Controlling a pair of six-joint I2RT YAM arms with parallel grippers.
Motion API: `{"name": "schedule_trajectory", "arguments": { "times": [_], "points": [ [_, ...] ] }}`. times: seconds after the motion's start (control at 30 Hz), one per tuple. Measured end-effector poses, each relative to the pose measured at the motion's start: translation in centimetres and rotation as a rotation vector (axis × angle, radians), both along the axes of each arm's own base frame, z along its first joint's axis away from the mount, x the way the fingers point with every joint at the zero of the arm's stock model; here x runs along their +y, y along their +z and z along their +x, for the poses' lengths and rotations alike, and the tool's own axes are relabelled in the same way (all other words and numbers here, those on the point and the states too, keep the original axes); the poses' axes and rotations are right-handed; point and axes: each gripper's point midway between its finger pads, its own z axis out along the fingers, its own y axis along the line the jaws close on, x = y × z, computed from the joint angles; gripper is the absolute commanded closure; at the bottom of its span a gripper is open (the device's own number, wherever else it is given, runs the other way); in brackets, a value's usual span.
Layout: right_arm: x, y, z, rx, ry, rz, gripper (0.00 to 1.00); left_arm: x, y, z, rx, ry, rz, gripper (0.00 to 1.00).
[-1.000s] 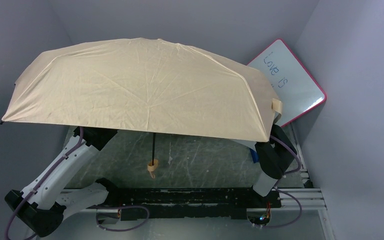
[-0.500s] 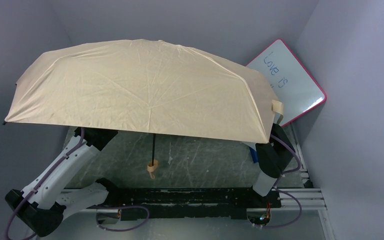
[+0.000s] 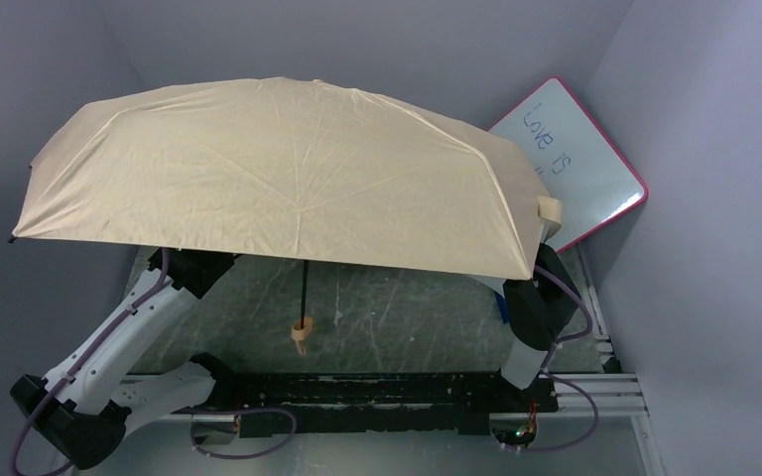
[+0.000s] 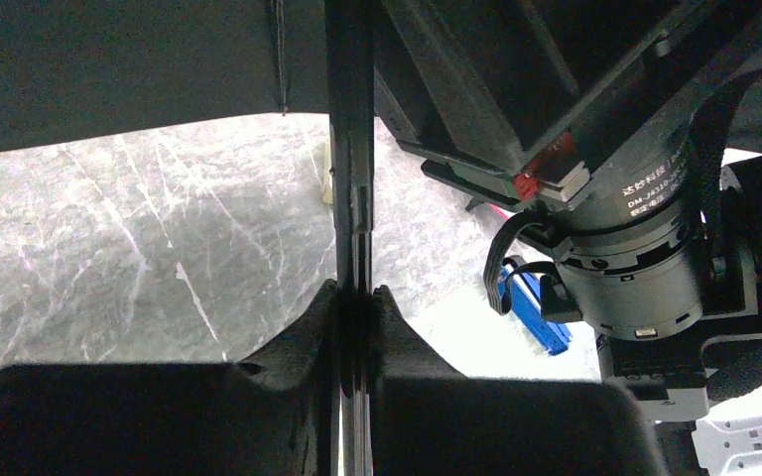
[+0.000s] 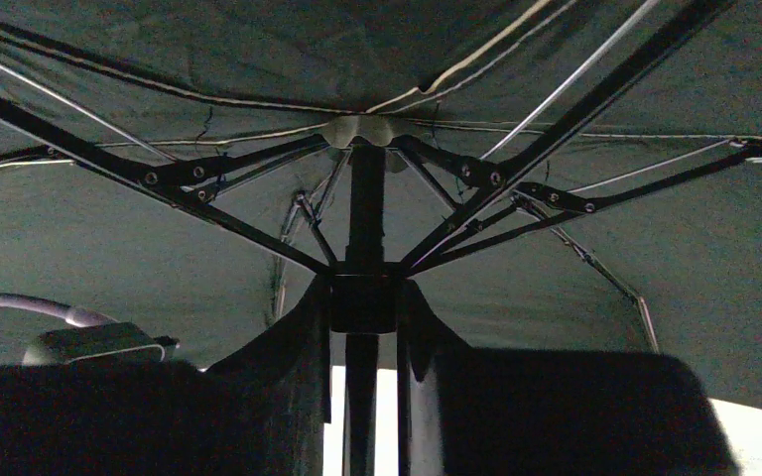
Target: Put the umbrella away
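1. One tan-and-black folding umbrella (image 3: 288, 178), fully open, upright over the grey marbled bench (image 3: 407, 297).
2. Left end effector (image 4: 355, 302) pinches the thin black shaft (image 4: 350, 119).
3. Right end effector (image 5: 362, 327) just clamped the black runner (image 5: 362, 293), so collapsing looks next.

A lab test cell — bare grey walls (image 3: 675, 119) box in a scuffed marbled surface (image 3: 407, 297), with a cabled left arm (image 3: 119, 332) and right arm (image 3: 534, 327) bolted to aluminium rails (image 3: 605, 395).
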Motion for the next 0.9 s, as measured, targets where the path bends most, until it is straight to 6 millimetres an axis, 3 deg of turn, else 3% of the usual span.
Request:
{"name": "schedule_trajectory", "arguments": {
  "times": [0.03, 0.27, 0.57, 0.73, 0.87, 0.9],
  "points": [
    [0.0, -0.1, 0.1, -0.001, -0.004, -0.006, 1.0, 0.0, 0.0, 0.0, 0.0, 0.001, 0.001, 0.95],
    [0.3, -1.0, -0.3, -0.005, -0.006, -0.039, 1.0, 0.1, -0.2, 0.2, 0.003, 0.014, 0.005, 0.95],
    [-0.6, -5.0, -1.6, 0.071, -0.006, -0.021, 1.0, 0.0, -3.5, -0.7, 0.095, -0.006, 0.065, 0.95],
    [0.4, -6.9, -3.3, 0.111, 0.03, -0.029, 1.0, 0.2, -3.6, -0.6, 0.101, 0.013, 0.06, 0.95],
    [-0.2, -7.2, -3.5, 0.139, 0.021, -0.002, 1.0, 0.1, -3.6, -0.8, 0.104, 0.003, 0.061, 0.95],
    [-0.3, -7.1, -3.6, 0.145, 0.018, 0.006, 1.0, 0.0, -3.6, -0.8, 0.104, -0.001, 0.06, 0.9]
  ]
}}
